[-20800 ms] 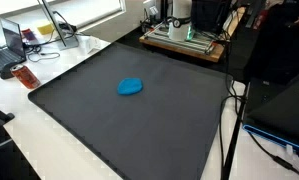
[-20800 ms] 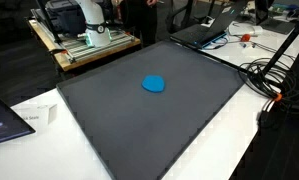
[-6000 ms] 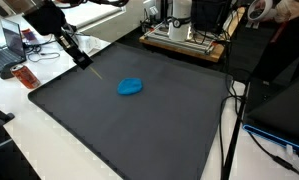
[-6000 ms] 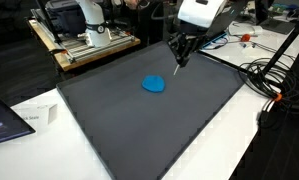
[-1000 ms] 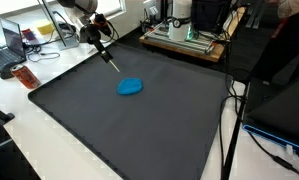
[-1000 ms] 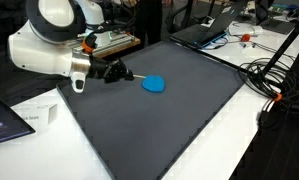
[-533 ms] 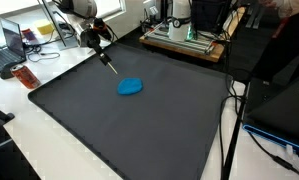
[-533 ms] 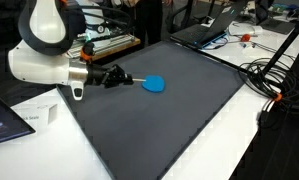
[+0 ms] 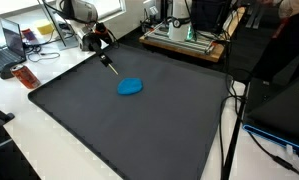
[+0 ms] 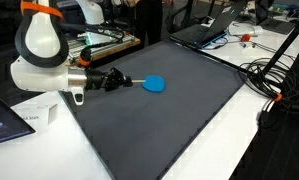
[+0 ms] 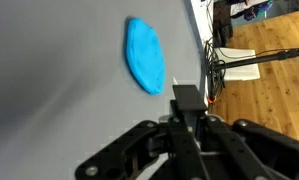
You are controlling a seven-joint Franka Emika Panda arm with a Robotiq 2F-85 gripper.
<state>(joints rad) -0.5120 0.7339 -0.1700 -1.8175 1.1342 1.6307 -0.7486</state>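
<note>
Dark matting (image 9: 139,130) fills an exterior view, where my gripper (image 9: 101,55) hangs low, jaws pinched on a thin rod (image 9: 108,65) that slants down toward the flat blue blob (image 9: 130,87) lying mid-mat. In an exterior view the gripper (image 10: 122,78) comes in level and the rod (image 10: 132,80) ends just beside the blob (image 10: 154,84); I cannot tell whether they touch. At the wrist, the fingers meet around the rod (image 11: 187,100), with the blob (image 11: 145,55) ahead, up and to one side.
</note>
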